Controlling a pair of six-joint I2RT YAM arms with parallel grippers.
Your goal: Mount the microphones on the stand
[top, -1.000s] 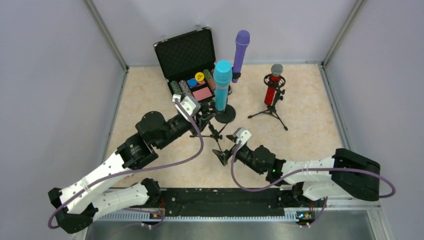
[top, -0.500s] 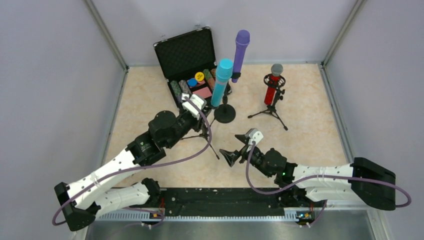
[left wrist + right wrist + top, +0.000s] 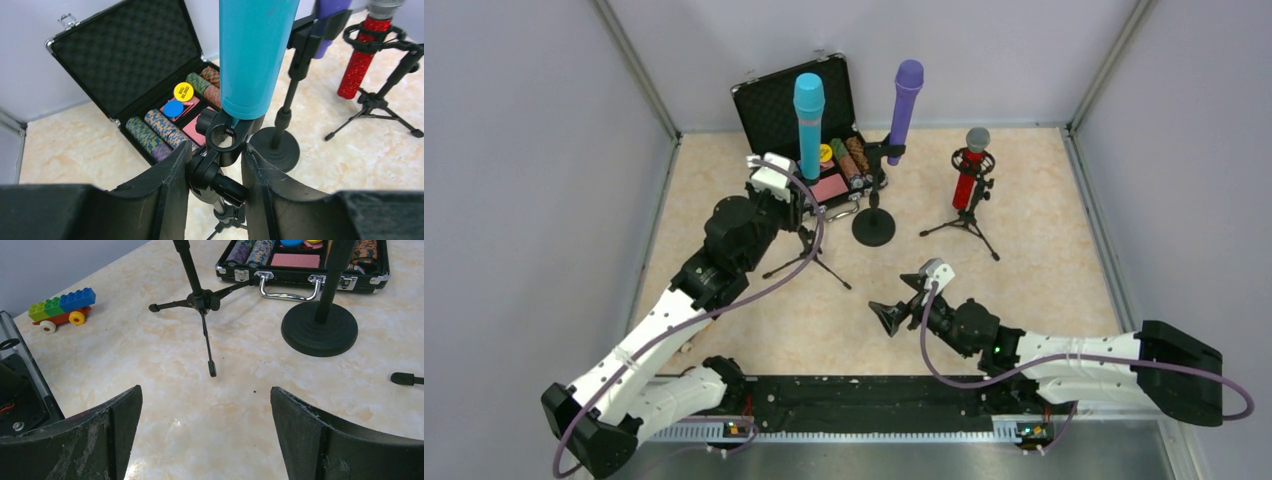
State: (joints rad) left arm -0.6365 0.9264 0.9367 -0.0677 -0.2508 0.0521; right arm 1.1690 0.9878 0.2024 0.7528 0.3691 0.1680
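1. Top external view.
   - Your light blue microphone (image 3: 809, 120) stands upright in its tripod stand (image 3: 809, 262), just in front of the open poker chip case (image 3: 796, 100).
   - The left gripper (image 3: 802, 212) is clamped on that stand's upper stem.
   - The purple microphone (image 3: 905, 95) is clipped to the round-base stand (image 3: 874, 228) at the case's right front corner.
   - The red microphone (image 3: 965, 180) sits in a small tripod (image 3: 969, 228) well to the right of the case.
   - All three appear mounted.
   - The right gripper (image 3: 892, 316) lies well in front of the case, spread wide and empty.

2. Left wrist view.
   - The fingers (image 3: 167, 185) pinch the black swivel joint beneath the clip, not the microphone barrel.
   - Judgement: this is the right place to hold. The joint is rigid, while the smooth plastic barrel would likely slip.
   - The load is top-heavy on thin legs, so expect it to topple if you let go with it tilted.

3. Right wrist view.
   - The jaws stand far apart with nothing between them.
   - The tripod's feet look to be on or just above the tabletop, in front of the case's handle. You cannot tell which.
   - A toy brick car (image 3: 62, 305) lies far to the left of the case, so keep the legs clear of it.
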